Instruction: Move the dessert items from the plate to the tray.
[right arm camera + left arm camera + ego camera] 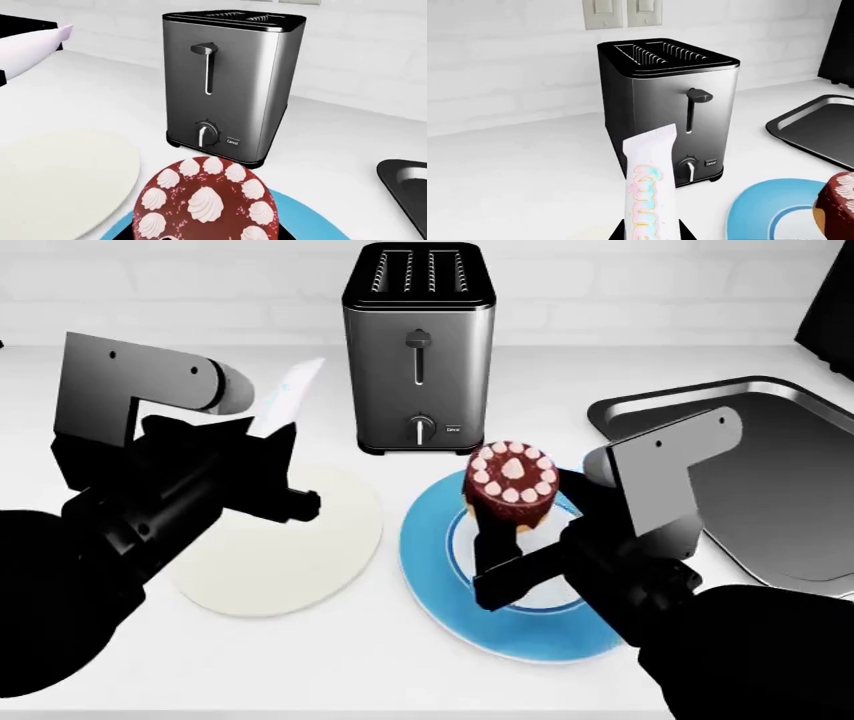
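Observation:
A thin flat white piece (pixel 650 180) with pastel lettering stands upright between the black fingers of my left gripper (pixel 652 231), which is shut on it. In the head view this piece (pixel 288 392) sticks up above the left gripper (pixel 267 438), over the counter left of the toaster. The round chocolate cake (pixel 510 480) with pink-white dollops sits over the blue plate (pixel 441 570), with my right gripper (pixel 515 532) shut on it. Up close, the cake (pixel 207 200) fills the space between that gripper's (pixel 203 233) jaws. The black tray (pixel 787 490) lies at the right.
A steel toaster (pixel 419 350) stands at the back centre, close behind the blue plate. A cream round plate (pixel 287 555) lies under the left arm. The tray's rim (pixel 807 120) is right of the toaster. A dark object (pixel 830 300) is at the far right corner.

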`<state>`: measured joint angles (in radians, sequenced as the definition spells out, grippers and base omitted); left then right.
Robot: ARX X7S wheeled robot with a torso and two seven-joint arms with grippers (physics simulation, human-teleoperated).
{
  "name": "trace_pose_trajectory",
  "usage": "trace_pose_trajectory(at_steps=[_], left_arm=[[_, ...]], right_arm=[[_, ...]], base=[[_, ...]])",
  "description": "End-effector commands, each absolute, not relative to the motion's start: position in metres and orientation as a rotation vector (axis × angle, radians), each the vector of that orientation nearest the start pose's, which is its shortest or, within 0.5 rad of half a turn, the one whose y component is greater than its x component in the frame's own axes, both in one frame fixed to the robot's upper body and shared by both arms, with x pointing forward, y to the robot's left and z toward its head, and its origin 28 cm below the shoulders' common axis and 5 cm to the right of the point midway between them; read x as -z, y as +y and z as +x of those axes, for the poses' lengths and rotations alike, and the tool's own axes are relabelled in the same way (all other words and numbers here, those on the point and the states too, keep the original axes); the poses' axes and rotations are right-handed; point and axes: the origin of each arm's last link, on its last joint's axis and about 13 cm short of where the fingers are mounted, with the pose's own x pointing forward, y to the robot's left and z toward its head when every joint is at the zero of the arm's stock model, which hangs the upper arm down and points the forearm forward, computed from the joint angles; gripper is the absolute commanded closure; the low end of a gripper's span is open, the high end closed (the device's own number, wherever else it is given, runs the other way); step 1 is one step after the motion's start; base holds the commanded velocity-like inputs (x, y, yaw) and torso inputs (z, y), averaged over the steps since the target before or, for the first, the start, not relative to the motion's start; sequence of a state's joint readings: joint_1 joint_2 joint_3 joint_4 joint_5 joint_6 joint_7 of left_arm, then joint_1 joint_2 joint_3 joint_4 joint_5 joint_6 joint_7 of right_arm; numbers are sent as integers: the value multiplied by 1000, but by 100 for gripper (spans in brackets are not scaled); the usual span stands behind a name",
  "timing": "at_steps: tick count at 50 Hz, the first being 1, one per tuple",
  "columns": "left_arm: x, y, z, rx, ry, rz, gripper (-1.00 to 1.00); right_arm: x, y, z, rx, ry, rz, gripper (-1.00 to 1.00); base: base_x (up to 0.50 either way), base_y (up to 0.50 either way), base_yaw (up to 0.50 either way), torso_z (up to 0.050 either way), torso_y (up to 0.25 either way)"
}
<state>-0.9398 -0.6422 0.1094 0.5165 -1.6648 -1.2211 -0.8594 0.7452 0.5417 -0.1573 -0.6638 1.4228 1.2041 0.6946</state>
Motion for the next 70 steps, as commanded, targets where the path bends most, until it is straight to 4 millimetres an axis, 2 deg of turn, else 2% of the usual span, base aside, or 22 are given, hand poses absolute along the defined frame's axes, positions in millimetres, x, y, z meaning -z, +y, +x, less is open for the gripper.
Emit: trace_pose_trajectory(at_steps=[1,6,70], left_arm=[[-275,236,218,323,108,15,100],[-277,237,217,321,106,16,100],[-275,237,219,323,107,14,100]], right_arm=[[-239,-104,212,-396,64,-109,100],[-238,-104,211,-397,63,-107,100],[-238,-102,210,-410,46,-99,100]], base=[[0,0,0,0,0],[0,-65,0,0,0],[-10,-477,0,0,0]])
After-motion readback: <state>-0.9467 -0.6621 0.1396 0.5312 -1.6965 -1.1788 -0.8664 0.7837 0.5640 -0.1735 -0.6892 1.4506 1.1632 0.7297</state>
